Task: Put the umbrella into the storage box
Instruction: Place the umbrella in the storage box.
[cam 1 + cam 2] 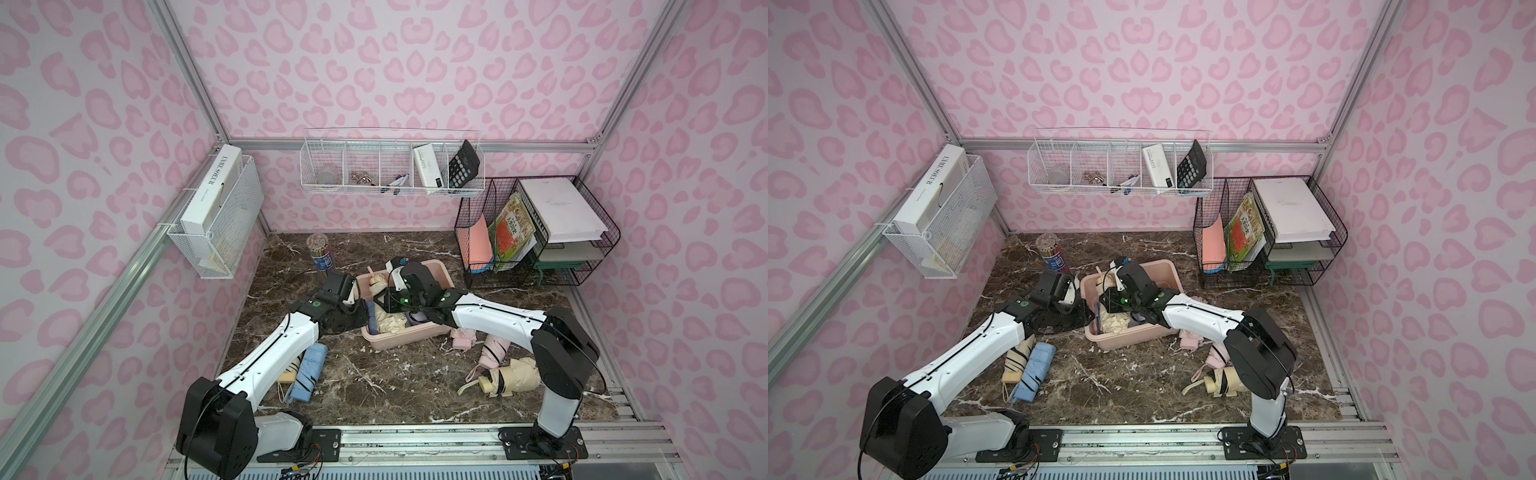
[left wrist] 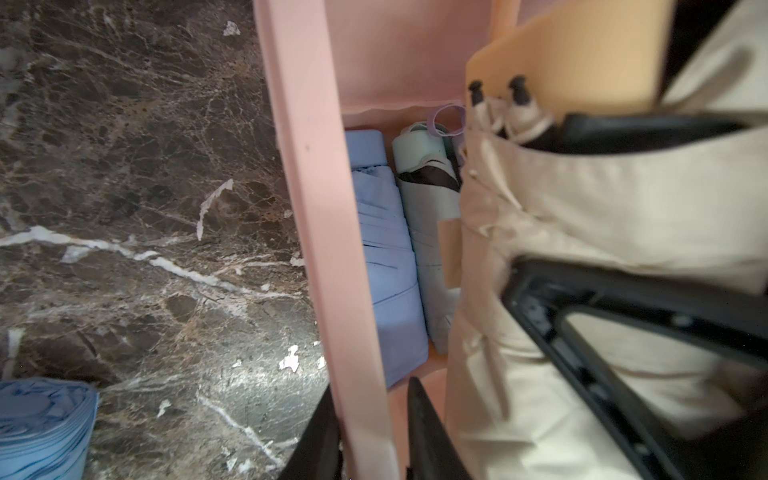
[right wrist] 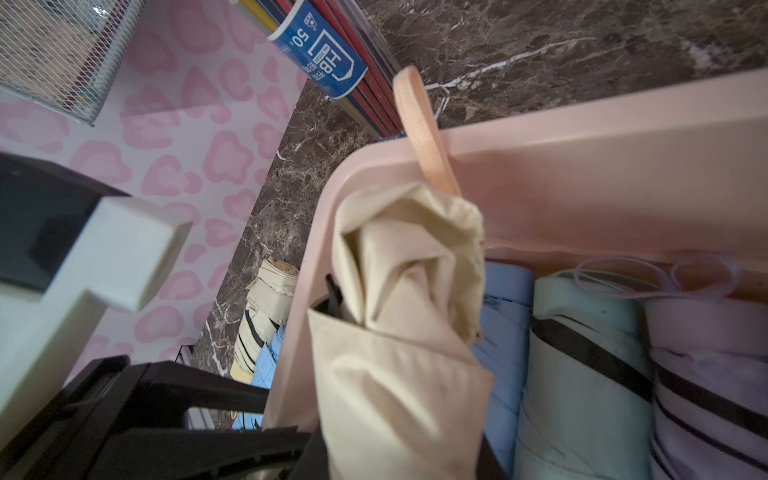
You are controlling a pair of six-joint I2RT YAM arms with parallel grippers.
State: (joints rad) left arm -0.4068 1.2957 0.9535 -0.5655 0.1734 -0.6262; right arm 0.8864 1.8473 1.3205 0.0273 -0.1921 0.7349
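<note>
Left claw [image 2: 372, 440]: I clamp the storage box [image 2: 307, 199] wall. Right claw [image 2: 552, 208]: I grip the cream umbrella [image 3: 399, 353], just beside the blue umbrella [image 2: 386, 257] lying inside.

Left arm [image 1: 270, 353] outstretched, left fingers [image 2: 316, 440] clamped; right arm [image 1: 494, 318], right fingers [image 2: 644, 129] likewise.

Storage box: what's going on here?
The left gripper is clamped astride the storage box side wall, apparently steadying it. The right gripper is shut on a cream umbrella, holding it inside the box walls, unreleased, strap poking past the rim. A blue umbrella and a mint umbrella already lie in the box. A pink umbrella and others wait on the table.
</note>
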